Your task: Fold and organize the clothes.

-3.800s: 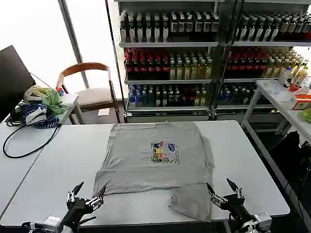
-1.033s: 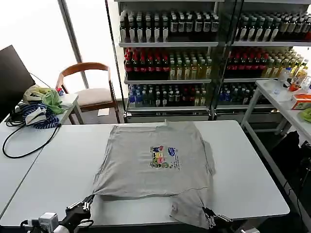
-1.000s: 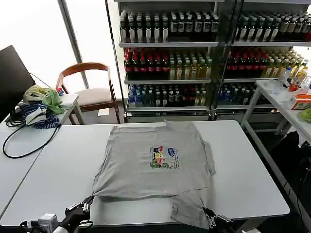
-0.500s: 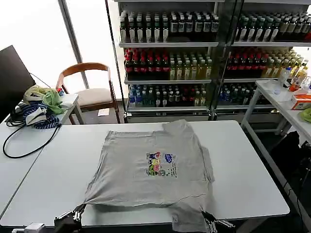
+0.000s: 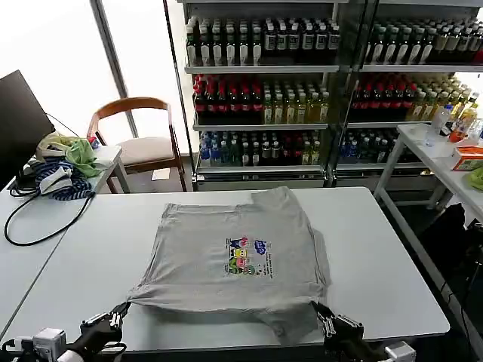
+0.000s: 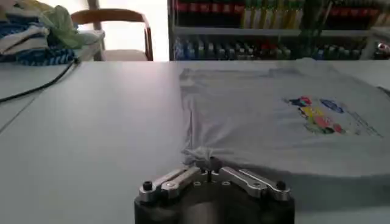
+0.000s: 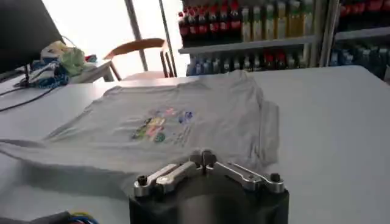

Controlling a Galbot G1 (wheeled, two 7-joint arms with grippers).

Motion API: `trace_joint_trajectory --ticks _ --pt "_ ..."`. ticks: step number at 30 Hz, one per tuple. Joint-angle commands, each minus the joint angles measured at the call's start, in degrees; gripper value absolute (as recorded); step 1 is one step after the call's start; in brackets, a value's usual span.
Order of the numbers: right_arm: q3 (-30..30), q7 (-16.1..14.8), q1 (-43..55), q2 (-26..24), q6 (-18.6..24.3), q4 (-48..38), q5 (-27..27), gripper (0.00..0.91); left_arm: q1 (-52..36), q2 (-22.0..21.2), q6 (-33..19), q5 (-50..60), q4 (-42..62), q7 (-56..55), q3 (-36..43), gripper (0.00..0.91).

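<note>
While flat, shirt (image 5: 234, 253) corners pinched, left gripper (image 5: 118, 316), right gripper (image 5: 320, 320).

Mock shop or lab, metal shelves (image 5: 260, 72) stocked with rows of bottled drinks (image 5: 260, 105), white worktop (image 5: 90, 256), wooden chair (image 5: 139, 132), bright window behind.

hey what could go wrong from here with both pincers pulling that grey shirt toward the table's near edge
1. The grey shirt already reaches the white table front edge; more pulling may drag its hem off.
2. The left pincer pinches just a small bunched corner, which could slip free.
3. With the right pincer gripping the other corner, uneven pulling may skew the shirt or deepen its wrinkles.
</note>
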Motion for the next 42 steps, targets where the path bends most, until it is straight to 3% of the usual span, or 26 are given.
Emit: trace_joint_trajectory --ticks 1,16,23,30,31,32,33,34,42 --pt "-3.44 0.44 11.55 0.48 -1.14 -4.28 0.45 0.0 -12.54 6.65 -0.18 -3.57 7.07 -0.23 5.28 0.0" --pt "-11.42 1.37 31.05 0.99 -3.74 -17.82 0.29 0.0 -28.32 12.24 -1.17 -8.27 18.07 -1.04 16.92 0.0" --pt "-14.68 1.89 38.08 2.6 -4.43 -25.97 -1.13 0.0 -36.01 10.83 -1.4 -8.03 24.12 -1.44 22.45 0.0" --pt "-17.71 1.33 41.61 4.52 -5.68 -31.1 -4.83 0.0 -38.03 8.08 -1.22 -6.61 28.08 -1.62 24.77 0.0" --pt "-17.98 1.22 42.0 4.74 -6.09 -31.36 -5.22 0.302 -38.22 7.62 -1.22 -6.51 28.41 -1.73 24.83 0.0" --pt "-18.21 1.1 42.29 4.91 -6.4 -31.47 -5.56 0.907 -38.41 7.28 -0.99 -6.46 28.66 -1.82 24.8 0.081" --pt "-18.4 1.02 42.39 5.13 -6.35 -31.5 -5.76 0.907 -38.42 7.04 -0.58 -6.39 28.63 -1.87 24.69 0.322" --pt "-18.6 1.05 42.55 5.21 -6.34 -31.51 -5.71 0.907 -38.32 6.9 -0.31 -6.09 28.55 -1.81 24.56 0.877" --pt "-18.07 1.88 42.24 5.74 -5.4 -31.4 -4.05 0.907 -36.56 7.14 0.01 -5.39 27.11 -1.48 21.23 0.907"
